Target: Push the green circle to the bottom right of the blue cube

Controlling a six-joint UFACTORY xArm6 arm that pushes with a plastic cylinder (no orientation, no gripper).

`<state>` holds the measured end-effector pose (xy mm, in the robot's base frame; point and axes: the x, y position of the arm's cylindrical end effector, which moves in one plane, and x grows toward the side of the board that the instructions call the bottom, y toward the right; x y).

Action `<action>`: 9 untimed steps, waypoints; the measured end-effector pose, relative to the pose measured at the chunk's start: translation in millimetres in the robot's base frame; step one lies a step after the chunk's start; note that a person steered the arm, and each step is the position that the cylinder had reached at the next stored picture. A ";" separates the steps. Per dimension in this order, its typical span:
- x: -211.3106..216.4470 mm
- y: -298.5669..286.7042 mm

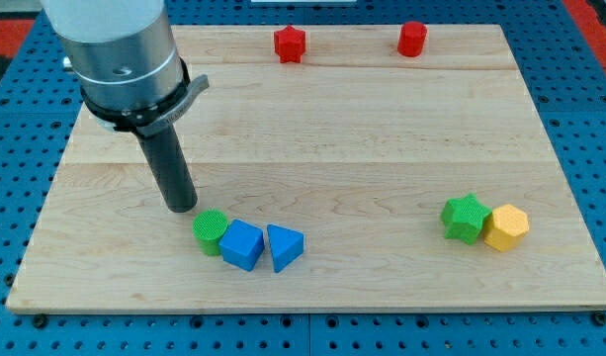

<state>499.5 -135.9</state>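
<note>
Three blocks form a touching row near the view's bottom: green circle (211, 231), blue cube (242, 244), blue triangular wedge (285, 247); my tip (182, 209), a bare rod holding nothing, rests just up-left of the circle, contact unclear. Further right sit a green star (464, 218) touching a yellow hexagon (506, 227); farthest, a red star (290, 44) and red cylinder (412, 39) on the wooden board (382, 129), the arm's top cut off.

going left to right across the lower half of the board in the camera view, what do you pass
My tip → green circle block → blue cube → blue triangular block → green star-shaped block → yellow hexagonal block
</note>
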 end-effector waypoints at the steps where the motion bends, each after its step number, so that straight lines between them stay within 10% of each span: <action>1: -3.1 1.3; 3: -8.6 8.3; 6: -126.2 13.2; 9: -130.5 30.0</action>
<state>369.0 -105.9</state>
